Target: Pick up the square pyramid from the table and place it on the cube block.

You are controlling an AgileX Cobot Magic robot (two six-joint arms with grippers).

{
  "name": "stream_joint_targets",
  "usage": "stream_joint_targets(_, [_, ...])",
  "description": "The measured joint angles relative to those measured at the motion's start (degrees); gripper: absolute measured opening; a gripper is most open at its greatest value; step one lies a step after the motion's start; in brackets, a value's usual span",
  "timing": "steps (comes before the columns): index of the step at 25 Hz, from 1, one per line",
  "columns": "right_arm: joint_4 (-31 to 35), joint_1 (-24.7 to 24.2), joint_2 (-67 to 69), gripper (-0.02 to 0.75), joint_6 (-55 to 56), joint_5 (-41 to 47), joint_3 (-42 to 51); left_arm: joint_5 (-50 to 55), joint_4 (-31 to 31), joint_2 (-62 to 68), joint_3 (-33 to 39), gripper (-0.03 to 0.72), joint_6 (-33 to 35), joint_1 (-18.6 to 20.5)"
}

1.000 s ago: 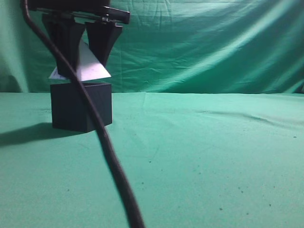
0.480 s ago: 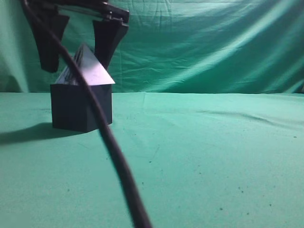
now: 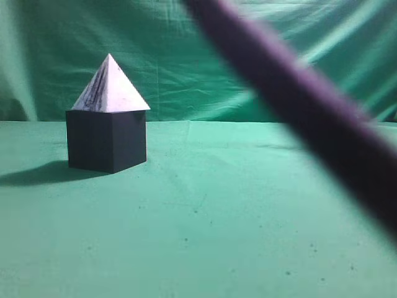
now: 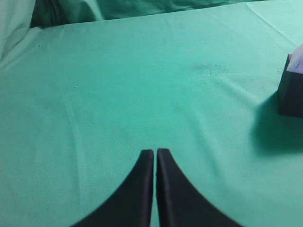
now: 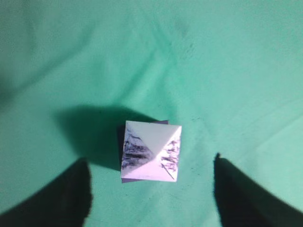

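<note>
The white square pyramid [image 3: 110,87] with dark smudges stands upright on the black cube block [image 3: 107,139] at the left of the green table. In the right wrist view the pyramid [image 5: 150,151] hides nearly all of the cube; my right gripper [image 5: 151,189] is open high above it, fingers apart on either side, touching nothing. My left gripper [image 4: 155,152] is shut and empty over bare cloth; the cube [image 4: 291,97] shows at that view's right edge. Neither gripper shows in the exterior view.
A blurred dark cable [image 3: 298,105] crosses the exterior view diagonally from top middle to right edge, close to the camera. A green cloth backdrop [image 3: 248,56] hangs behind the table. The cube casts a shadow [image 3: 31,174] to its left.
The right gripper opened, let go of the pyramid on the cube, and rose out of the exterior view. The cable swung from the left across to the right.
</note>
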Motion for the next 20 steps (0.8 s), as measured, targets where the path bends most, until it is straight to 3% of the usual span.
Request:
stream_joint_targets(3, [-0.33, 0.0, -5.81, 0.137, 1.45, 0.58, 0.0, 0.0, 0.0, 0.0, 0.0, 0.0, 0.0, 0.0])
stream_joint_targets(6, [-1.86, 0.0, -11.81, 0.0, 3.52, 0.92, 0.62, 0.0, 0.0, 0.0, 0.0, 0.0, 0.0, 0.0])
stream_joint_targets(10, [-7.05, 0.0, -21.5, 0.0, 7.54, 0.82, 8.42, 0.0, 0.0, 0.0, 0.0, 0.0, 0.0, 0.0])
stream_joint_targets(15, [-9.89, 0.0, -33.65, 0.0, 10.18, 0.46, 25.44, 0.0, 0.0, 0.0, 0.0, 0.0, 0.0, 0.0])
stream_joint_targets(20, [-9.42, 0.0, -46.18, 0.0, 10.86, -10.41, 43.46, 0.0, 0.0, 0.0, 0.0, 0.0, 0.0, 0.0])
